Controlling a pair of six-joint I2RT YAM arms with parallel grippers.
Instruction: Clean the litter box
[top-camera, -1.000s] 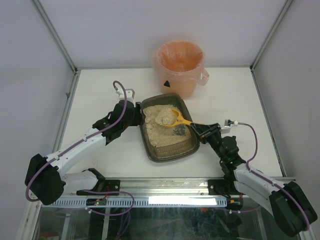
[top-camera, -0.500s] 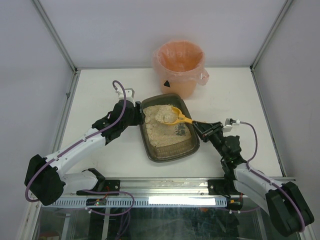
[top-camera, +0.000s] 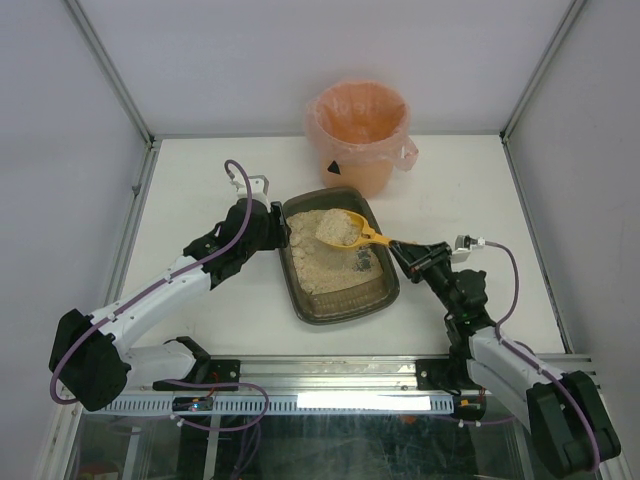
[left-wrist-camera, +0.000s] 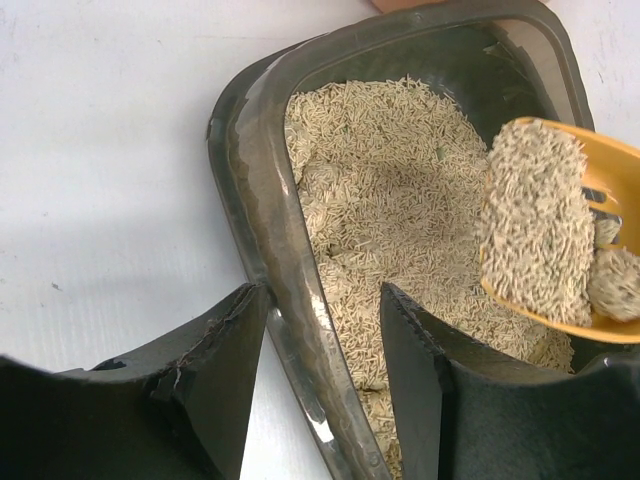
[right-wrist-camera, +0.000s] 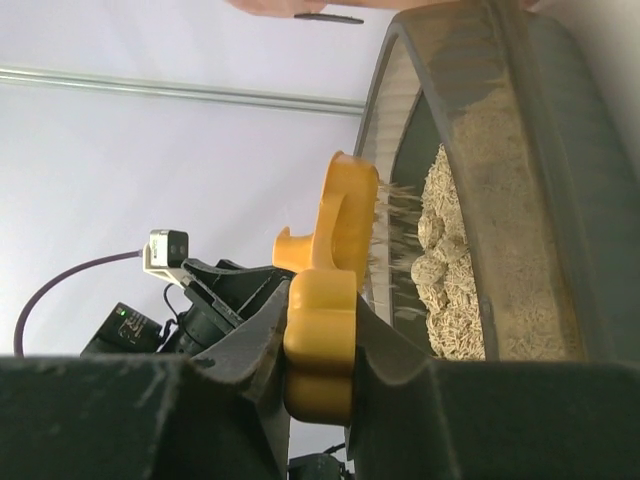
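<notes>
In the overhead view, we are seeing the litter box (top-camera: 345, 314) lying mid-table (top-camera: 200, 180), just in front of the bag-lined bucket (top-camera: 358, 130), near enough that waste needs only a short carry. The left gripper (top-camera: 279, 232) is sitting at the far left rim of the litter box. The right gripper (top-camera: 405, 256) is reaching in from the right, holding the yellow scoop (top-camera: 343, 228) by its handle, with the heaped head raised over the far end.

From the left wrist, we are watching its fingers (left-wrist-camera: 215, 375) straddling the side wall, one outside and one inside over the litter, jaws half open around that wall. We are judging this a loose brace to stop the litter box sliding while the other arm digs.

From the right wrist, the jaws are pinching tight on the scoop's handle, the head edge-on above the litter box. Loose grains (right-wrist-camera: 380, 215) are falling through the slots back inside, so we are reading this as the sifting step. Clumps (right-wrist-camera: 437, 262) are lying below on the litter.
</notes>
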